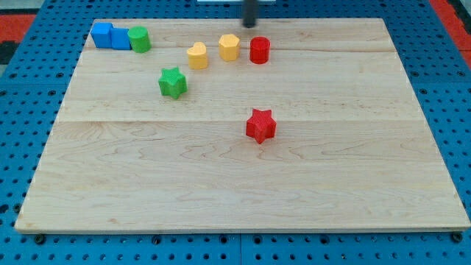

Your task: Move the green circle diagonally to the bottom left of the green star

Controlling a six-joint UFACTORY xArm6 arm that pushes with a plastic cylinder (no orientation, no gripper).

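my tip [250, 24], somewhat blurred, sits well right of green circle [139, 39].

A pale wooden board [243, 184] with visible grain and lengthwise plank seams is observed, its finish matt and smooth. It is laid on a blue perforated surface [22, 147], apparently plastic or painted metal; which cannot be determined. The blocks are noted as matt with finely ribbed faces, seemingly plastic: green cylinder block [139, 39], green star block [173, 82], red star block [260, 125], red cylinder block [260, 50], two yellow blocks [229, 47], blue blocks [110, 35]. The dark rod's tip [250, 24] at upper centre is blurred; its material cannot be judged.
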